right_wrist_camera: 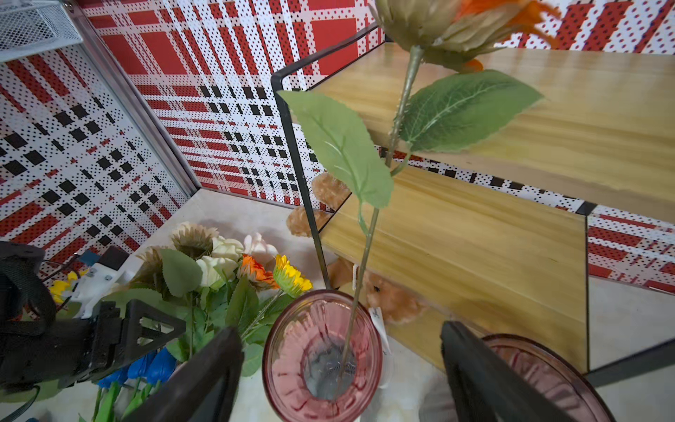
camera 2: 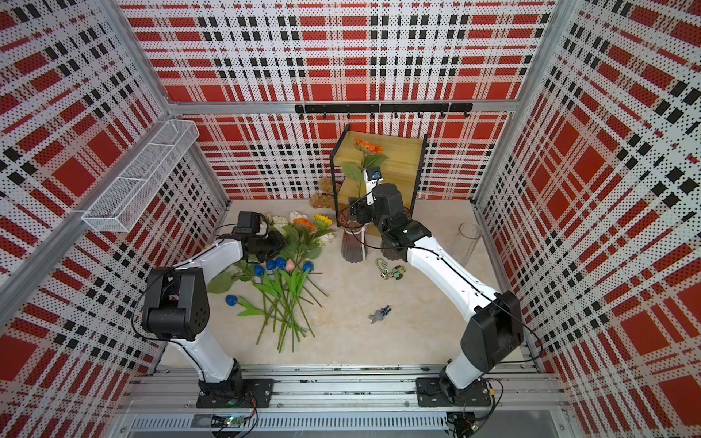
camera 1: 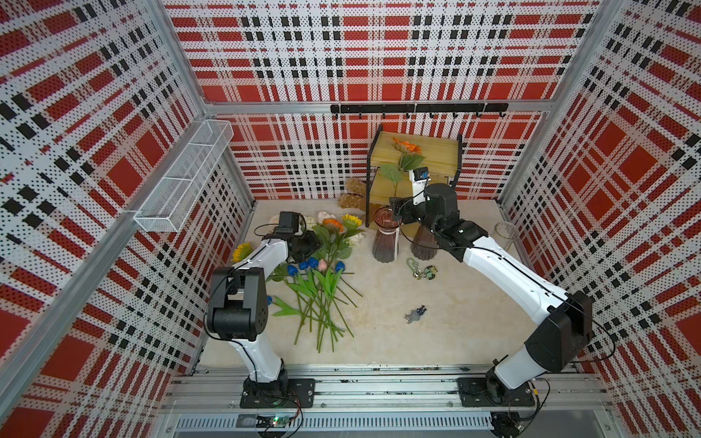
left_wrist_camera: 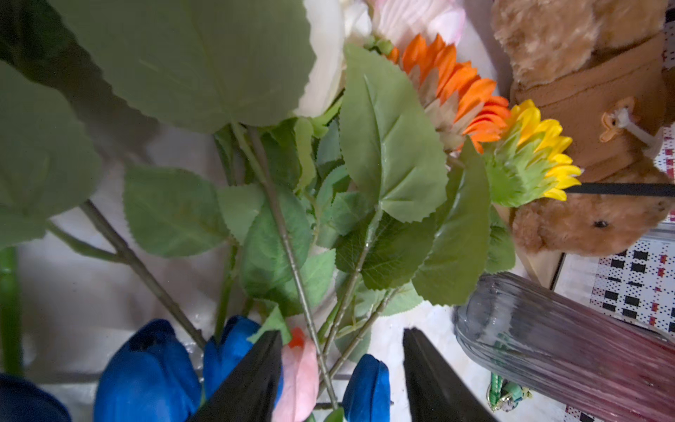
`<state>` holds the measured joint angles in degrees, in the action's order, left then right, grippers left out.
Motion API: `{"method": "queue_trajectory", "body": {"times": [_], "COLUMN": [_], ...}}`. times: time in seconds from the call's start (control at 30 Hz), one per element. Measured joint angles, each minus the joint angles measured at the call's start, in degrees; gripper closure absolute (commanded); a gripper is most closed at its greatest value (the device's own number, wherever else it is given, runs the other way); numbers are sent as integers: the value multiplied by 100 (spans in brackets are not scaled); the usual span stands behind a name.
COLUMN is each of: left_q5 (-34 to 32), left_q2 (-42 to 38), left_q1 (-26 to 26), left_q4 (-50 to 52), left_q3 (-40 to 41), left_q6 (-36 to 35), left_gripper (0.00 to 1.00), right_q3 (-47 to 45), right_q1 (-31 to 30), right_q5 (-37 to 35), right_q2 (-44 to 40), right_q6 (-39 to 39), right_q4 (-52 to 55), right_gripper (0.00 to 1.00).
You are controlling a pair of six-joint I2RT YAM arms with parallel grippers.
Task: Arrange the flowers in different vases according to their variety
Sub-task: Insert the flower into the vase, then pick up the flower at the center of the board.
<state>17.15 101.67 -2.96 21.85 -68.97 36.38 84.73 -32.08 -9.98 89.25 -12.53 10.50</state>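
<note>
Flowers, artificial with green stems, lie in a loose heap [camera 1: 322,295] on the left half of the pale tabletop [camera 1: 436,322]. The heap holds blue tulips [camera 1: 313,262], 1 pink tulip [camera 1: 322,264] and a yellow sunflower [camera 1: 352,220].

1 orange sunflower [camera 1: 406,146] stands apart, its stem upright in the pinkish ribbed glass vase [camera 1: 385,246], in front of the wooden 2-tier shelf [camera 1: 436,151]. The right gripper [right_wrist_camera: 338,334] hovers just above that vase's rim. Its jaws are spread wide on either side of the stem and grip nothing.

The left gripper [left_wrist_camera: 342,331] hangs low over the heap with its jaws parted. Thin sunflower stems [left_wrist_camera: 290,255] run lengthwise through the gap, with the flower heads pointing away toward the back wall.

The left arm is plainly nearer the heap, so the next pick looks to be its job: closing across 1 stem. The brownish-purple ribbed vase [camera 1: 423,246] and the tall clear glass cylinder [camera 1: 505,233] appear empty.
</note>
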Motion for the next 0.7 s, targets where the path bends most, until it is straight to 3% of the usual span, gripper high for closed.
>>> {"method": "queue_trajectory", "body": {"times": [0.5,0.7], "left_q5": [2,-4], "left_q2": [505,612], "left_q1": [-116,-114], "left_q4": [-240,-387], "left_q3": [-55,-50], "left_q6": [87,181], "left_gripper": [47,61], "right_q3": [-52,-70], "right_q1": [0,0], "right_q5": [-168,-229], "right_q2": [-293,-330], "right_q6": [-15,-11], "right_q4": [87,164], "right_gripper": [9,9]}}
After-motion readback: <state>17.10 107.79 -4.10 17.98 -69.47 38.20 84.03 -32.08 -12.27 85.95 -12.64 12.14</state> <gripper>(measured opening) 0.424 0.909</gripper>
